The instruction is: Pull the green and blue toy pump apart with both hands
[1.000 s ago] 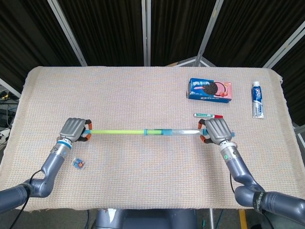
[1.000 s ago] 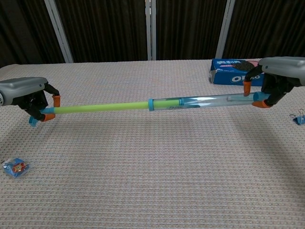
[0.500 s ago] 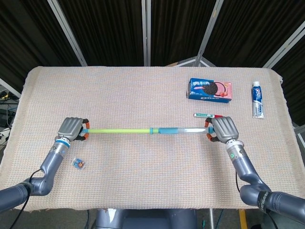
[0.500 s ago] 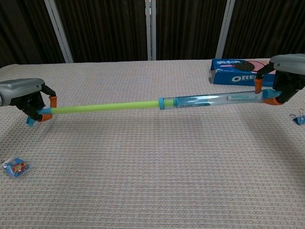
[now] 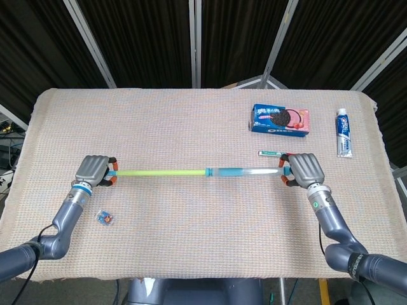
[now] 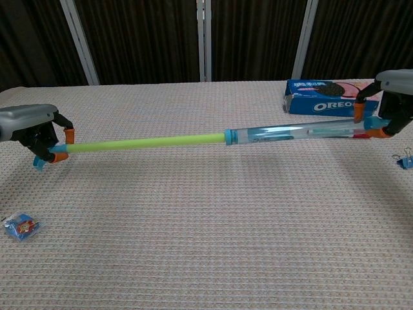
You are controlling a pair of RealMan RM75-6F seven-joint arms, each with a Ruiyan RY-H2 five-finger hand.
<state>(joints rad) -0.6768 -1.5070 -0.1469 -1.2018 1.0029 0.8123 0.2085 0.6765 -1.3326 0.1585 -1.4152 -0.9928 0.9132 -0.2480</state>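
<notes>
Beige woven tablecloth (image 5: 191, 127) covers the table, dark curtain panels behind. Head view: long toy pump with green rod and clear blue-capped tube (image 5: 197, 171) held level above the cloth, stretched between both hands, across the near middle of the table. Left hand (image 5: 93, 170) clenched round the green rod's end; right hand (image 5: 304, 168) clenched round the tube's end. Blue Oreo cookie box (image 5: 280, 119) and white-blue toothpaste tube (image 5: 343, 132) at far right; red-green pen (image 5: 269, 153) just beside the right hand; small blue wrapped candy (image 5: 104, 218) near the left forearm.

Chest view: pump (image 6: 219, 137) off the cloth, shadow under it, rod drawn out left of the blue collar. Left hand (image 6: 32, 126) grasps the rod end with orange-tipped fingers (image 6: 68, 135); right hand (image 6: 392, 97) grasps the tube end. Oreo box (image 6: 322, 97) behind the tube, candy (image 6: 21, 226) bottom left, blue binder clip (image 6: 406, 159) at right edge.
</notes>
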